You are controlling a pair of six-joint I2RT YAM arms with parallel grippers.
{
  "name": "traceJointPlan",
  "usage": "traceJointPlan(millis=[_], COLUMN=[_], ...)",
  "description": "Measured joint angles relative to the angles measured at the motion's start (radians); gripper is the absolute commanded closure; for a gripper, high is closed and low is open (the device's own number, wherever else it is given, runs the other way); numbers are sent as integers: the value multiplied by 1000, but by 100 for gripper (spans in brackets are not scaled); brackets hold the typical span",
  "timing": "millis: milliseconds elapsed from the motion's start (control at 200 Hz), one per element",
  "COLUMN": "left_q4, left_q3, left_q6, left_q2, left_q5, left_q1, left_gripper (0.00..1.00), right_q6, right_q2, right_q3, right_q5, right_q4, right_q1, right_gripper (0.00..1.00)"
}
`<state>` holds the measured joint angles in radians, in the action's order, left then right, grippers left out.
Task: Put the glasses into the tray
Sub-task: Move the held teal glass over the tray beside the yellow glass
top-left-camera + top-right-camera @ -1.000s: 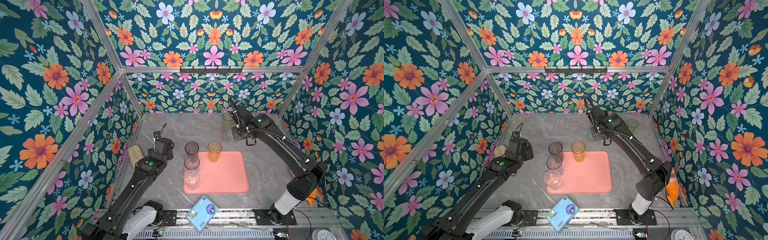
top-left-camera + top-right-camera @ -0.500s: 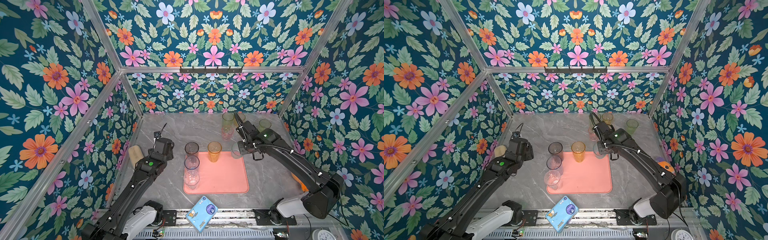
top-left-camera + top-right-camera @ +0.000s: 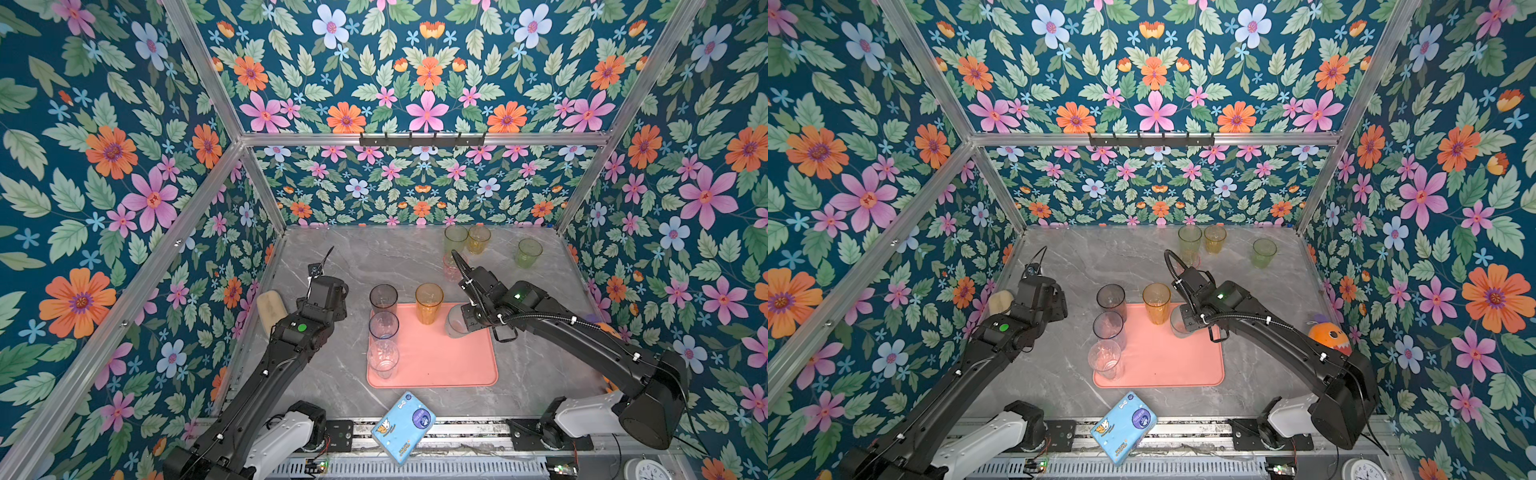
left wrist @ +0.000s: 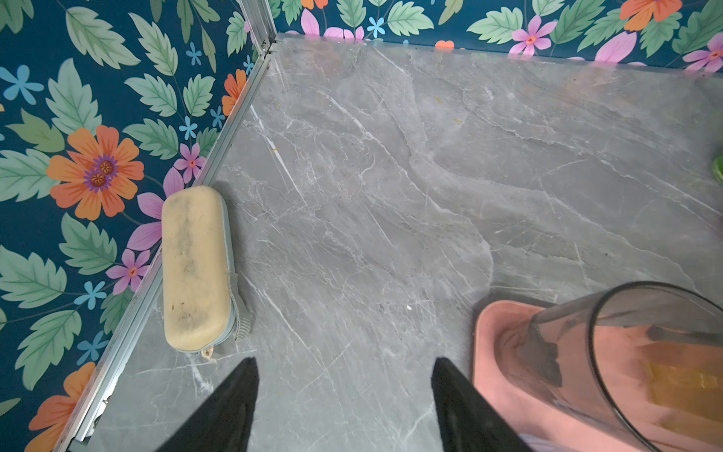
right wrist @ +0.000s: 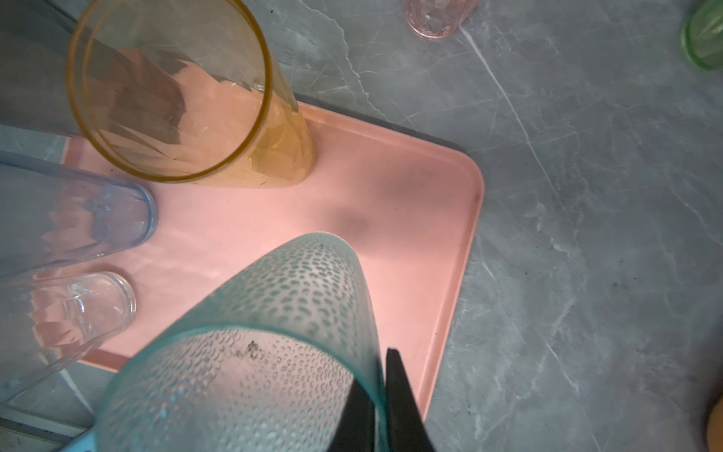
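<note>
teal dimpled translucent tumbler [image 5: 274,313] is at the far right part of the flat salmon-pink tray [image 5: 410,219], its thin wall pinched at the rim by the right gripper [image 5: 381,391]. it looks light, stiff and slippery, so the rim hold suits. left gripper [image 4: 344,364] gapes empty, left of the tray.

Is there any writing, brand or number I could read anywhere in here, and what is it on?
On the blue packet: printed words beside a cartoon figure, too small to read.
On the white dial at the front edge: markings too blurred to read.
No other text is legible.
</note>
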<state>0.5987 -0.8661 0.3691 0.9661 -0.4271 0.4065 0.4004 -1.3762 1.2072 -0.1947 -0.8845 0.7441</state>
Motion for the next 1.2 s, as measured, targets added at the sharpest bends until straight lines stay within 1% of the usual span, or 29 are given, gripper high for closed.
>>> traceJointPlan(millis=[200, 345, 510, 755, 1200], left_q4=[0, 0, 0, 0, 0], left_q3=[0, 0, 0, 0, 2], left_q6=[0, 0, 0, 0, 0], left_q2=[-1, -2, 0, 2, -4], left_q5=[0, 0, 0, 0, 0], left_q1=[0, 0, 0, 0, 0], left_gripper=[27, 27, 27, 27, 28], right_q6=[56, 97, 128, 148, 149], right_q2=[-10, -24, -68, -145, -190], right_q3=[-55, -72, -75, -20, 3], right_q5=[55, 69, 110, 110, 98], right_q4=[72, 115, 145, 144, 133], right_q1=[22, 23, 41, 84, 85], right_gripper=[100, 100, 100, 100, 100])
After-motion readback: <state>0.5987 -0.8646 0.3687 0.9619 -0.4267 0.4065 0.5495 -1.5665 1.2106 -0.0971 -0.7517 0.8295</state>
